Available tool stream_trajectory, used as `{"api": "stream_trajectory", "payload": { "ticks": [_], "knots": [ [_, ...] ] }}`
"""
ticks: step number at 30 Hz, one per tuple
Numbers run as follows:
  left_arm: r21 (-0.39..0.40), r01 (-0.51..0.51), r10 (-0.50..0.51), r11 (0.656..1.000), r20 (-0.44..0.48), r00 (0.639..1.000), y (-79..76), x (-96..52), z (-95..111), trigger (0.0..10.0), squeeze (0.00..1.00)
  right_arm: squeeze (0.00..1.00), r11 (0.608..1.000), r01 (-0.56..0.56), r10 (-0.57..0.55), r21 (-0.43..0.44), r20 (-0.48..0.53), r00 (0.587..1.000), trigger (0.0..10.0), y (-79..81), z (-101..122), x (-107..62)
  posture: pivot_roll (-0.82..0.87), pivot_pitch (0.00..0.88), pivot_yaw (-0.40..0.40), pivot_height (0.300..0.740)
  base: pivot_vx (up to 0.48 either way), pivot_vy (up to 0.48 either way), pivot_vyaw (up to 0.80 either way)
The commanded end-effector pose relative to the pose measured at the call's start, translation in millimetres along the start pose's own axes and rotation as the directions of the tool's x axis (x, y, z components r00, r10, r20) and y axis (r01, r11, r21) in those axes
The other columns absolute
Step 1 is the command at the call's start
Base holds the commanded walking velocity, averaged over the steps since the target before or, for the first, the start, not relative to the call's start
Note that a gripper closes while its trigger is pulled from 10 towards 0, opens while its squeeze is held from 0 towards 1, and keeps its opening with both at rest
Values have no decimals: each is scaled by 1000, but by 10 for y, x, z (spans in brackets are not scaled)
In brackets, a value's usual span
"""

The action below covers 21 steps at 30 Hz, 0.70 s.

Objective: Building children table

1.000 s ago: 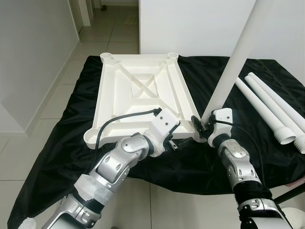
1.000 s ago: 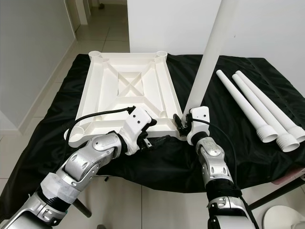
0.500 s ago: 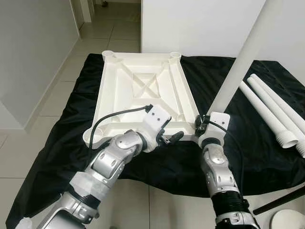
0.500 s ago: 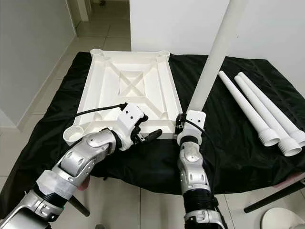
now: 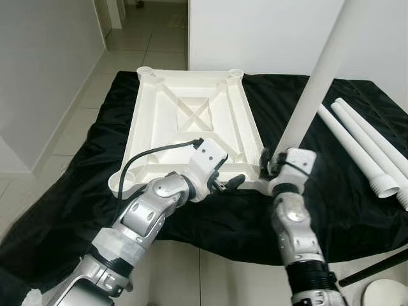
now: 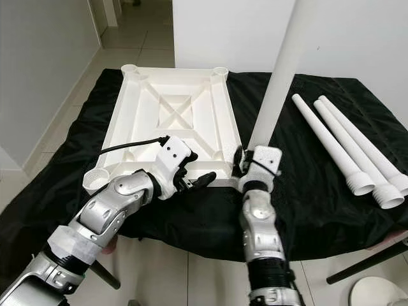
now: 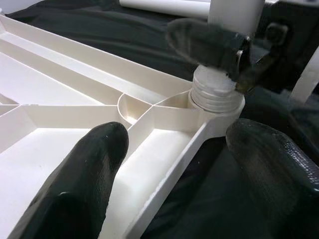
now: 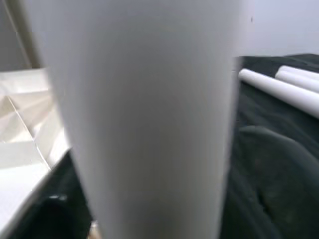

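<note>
The white table top (image 5: 191,121) lies upside down on a black cloth (image 5: 344,204). A long white leg (image 5: 312,89) stands nearly upright, leaning slightly to the right. Its threaded end (image 7: 215,92) sits in the near right corner socket. My right gripper (image 5: 271,167) is open around the leg just above the socket, and the leg (image 8: 149,119) looms close in the right wrist view. My left gripper (image 5: 229,183) is open at the table top's front rim, just left of that corner. One of its fingers (image 7: 94,164) is over the panel and the other over the cloth.
Spare white legs (image 6: 347,143) lie side by side on the cloth at the right. A white wall (image 5: 268,32) stands behind the work surface, with tiled floor (image 5: 76,127) on the left. A black support bar (image 6: 370,258) and a round white object (image 6: 376,293) are at the lower right.
The camera has shifted a little. My right forearm has swung in under the leg with the gripper open around it. My left gripper has edged slightly along the front rim.
</note>
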<state>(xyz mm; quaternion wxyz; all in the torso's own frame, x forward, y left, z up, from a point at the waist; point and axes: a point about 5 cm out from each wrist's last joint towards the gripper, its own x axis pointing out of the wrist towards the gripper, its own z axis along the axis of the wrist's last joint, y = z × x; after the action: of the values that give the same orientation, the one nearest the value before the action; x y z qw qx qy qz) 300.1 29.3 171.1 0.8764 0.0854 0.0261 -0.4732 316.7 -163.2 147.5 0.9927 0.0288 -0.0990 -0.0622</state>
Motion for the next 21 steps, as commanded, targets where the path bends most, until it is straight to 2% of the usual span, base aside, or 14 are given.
{"api": "stream_trajectory", "payload": {
  "ticks": [1, 2, 3, 7, 9, 14, 16, 18, 21],
  "knots": [
    [13, 92, -92, 996, -8, 996, -69, 2, -20, 10000, 0, 1000, 1000, -27, 27, 10, -2, 1000, 10000, -1, 0, -4, -24, 0, -1, 740, 0, 0, 0],
    [7, 92, -92, 996, -11, 996, -80, 2, -33, 10000, 0, 333, 997, -72, 72, -2, -4, 997, 10000, -13, 9, -5, -24, 0, -1, 740, 0, 0, 0],
    [2, 92, -92, 996, -12, 996, -94, 3, -42, 10000, 0, 0, 995, -102, 102, -15, -1, 995, 10000, -42, 18, -7, -27, 0, 1, 740, 0, 0, 0],
    [-5, 92, -92, 996, -13, 996, -107, 6, -49, 10000, 0, 0, 991, -136, 136, -16, -9, 991, 10000, -66, 17, -9, -28, 1, 0, 740, 0, 0, 0],
    [-2, 53, -53, 999, -20, 998, -106, 29, -67, 10000, 0, 0, 979, -201, 200, -42, -32, 979, 10000, -114, 1, 0, -33, 2, 6, 740, 0, 0, 0],
    [0, 11, -11, 1000, -14, 1000, -88, 49, -79, 10000, 0, 0, 957, -282, 278, -71, -60, 959, 10000, -185, -12, 41, -30, 4, 7, 740, 0, 0, 0],
    [0, 11, -11, 1000, -14, 1000, -88, 49, -79, 10000, 0, 0, 957, -282, 278, -71, -60, 959, 10000, -185, -12, 41, -30, 4, 7, 740, 0, 0, 0],
    [9, -8, 8, 1000, -11, 1000, -77, 53, -76, 10000, 0, 0, 946, -318, 313, -69, -71, 947, 10000, -199, -23, 54, -29, 4, 9, 740, 0, 0, 0],
    [9, -34, 34, 999, -5, 999, -49, 61, -67, 10000, 0, 0, 894, -437, 424, -96, -129, 896, 10000, -225, -89, 113, -28, 7, 11, 740, 0, 0, 0]
  ]
}}
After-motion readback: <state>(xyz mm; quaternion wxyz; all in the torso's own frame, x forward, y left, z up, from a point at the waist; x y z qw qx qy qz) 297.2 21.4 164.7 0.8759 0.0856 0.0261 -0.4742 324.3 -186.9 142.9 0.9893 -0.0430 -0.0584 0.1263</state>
